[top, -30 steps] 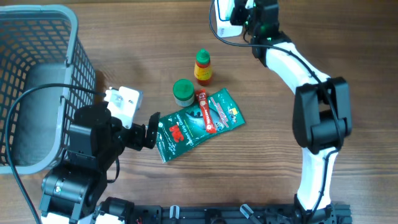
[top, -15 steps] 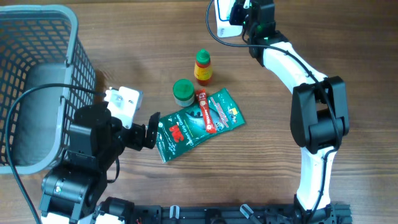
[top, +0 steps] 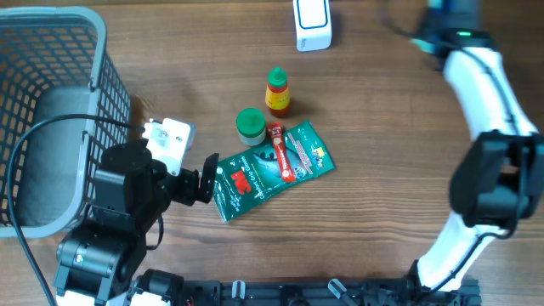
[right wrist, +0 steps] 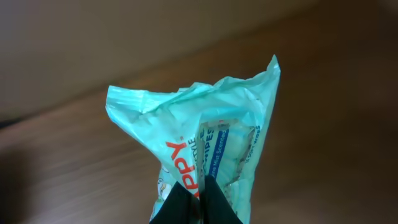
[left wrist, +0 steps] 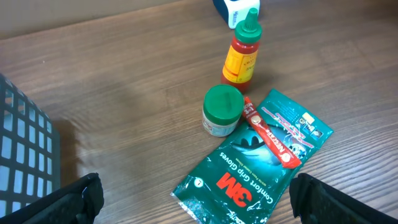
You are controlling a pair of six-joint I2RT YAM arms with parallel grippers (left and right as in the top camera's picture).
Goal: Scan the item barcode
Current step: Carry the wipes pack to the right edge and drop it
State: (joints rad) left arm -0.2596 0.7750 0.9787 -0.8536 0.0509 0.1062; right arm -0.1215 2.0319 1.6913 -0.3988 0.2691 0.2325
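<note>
The right gripper point(right wrist: 198, 191) has its jaws closed on the bottom edge of a teal wipes pack point(right wrist: 205, 137), which stands up crumpled in the air above the surface point(top: 170, 68). So the pick-up is done. In the overhead view the right arm point(top: 493, 102) runs off the top right corner, and a blurred teal edge of the pack can be seen there. That puts the pack to the right of the white scanner point(top: 312, 24), which lies at the far edge, and apart from it. The print on the pack faces the wrist camera, but no barcode can be made out, and nothing shows whether a read has been made. I judge that the scan of this pack is either pending or just over. The left gripper point(top: 210, 178) holds nothing: its jaws stand wide, just beside the near end of the green glove packet point(top: 255, 178). That packet, the red stick point(top: 280, 153) lying on it, the green-lidded jar point(top: 250, 125) and the sauce bottle point(top: 277, 92) sit together mid-surface, seemingly waiting their turn. The basket point(top: 100, 85) stands at the left.
</note>
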